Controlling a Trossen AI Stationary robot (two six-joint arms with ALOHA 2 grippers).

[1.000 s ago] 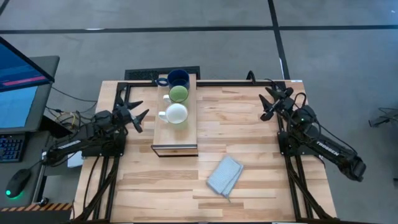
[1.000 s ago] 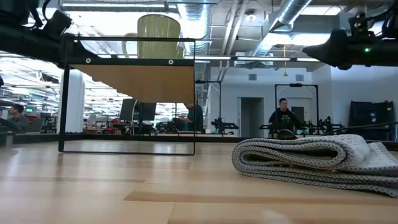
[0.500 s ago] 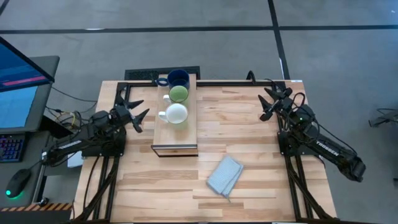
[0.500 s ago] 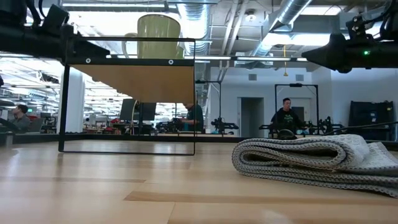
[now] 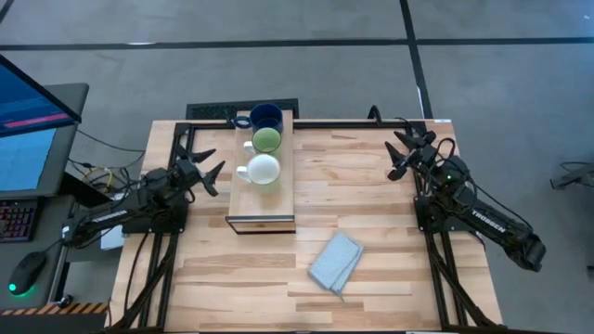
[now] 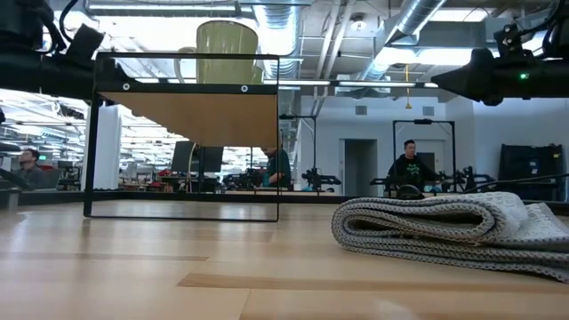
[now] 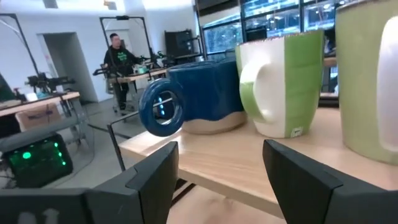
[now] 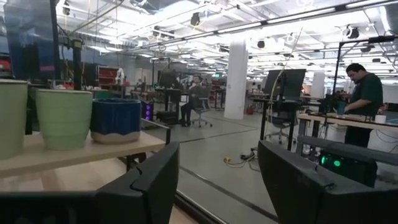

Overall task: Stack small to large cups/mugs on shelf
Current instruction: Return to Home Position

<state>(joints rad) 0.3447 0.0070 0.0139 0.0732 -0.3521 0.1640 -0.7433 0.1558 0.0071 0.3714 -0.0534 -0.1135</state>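
Blue mug (image 5: pixel 266 116), green mug (image 5: pixel 266 140) and white mug (image 5: pixel 264 170) are left unmoved in a row on the shelf (image 5: pixel 263 200), the empty, spread left gripper (image 5: pixel 210 171) is edged slightly toward it, and the spread right gripper (image 5: pixel 393 158) is held unchanged, well apart.

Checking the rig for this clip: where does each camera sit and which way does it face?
High: above the table, facing down; left pincer and right pincer show.
Low: tabletop height, facing across; cloth close, arms overhead.
Left wrist: past open left pincer toward blue mug.
Right wrist: past open right pincer toward a standing person.
Shared: all show the shelf.
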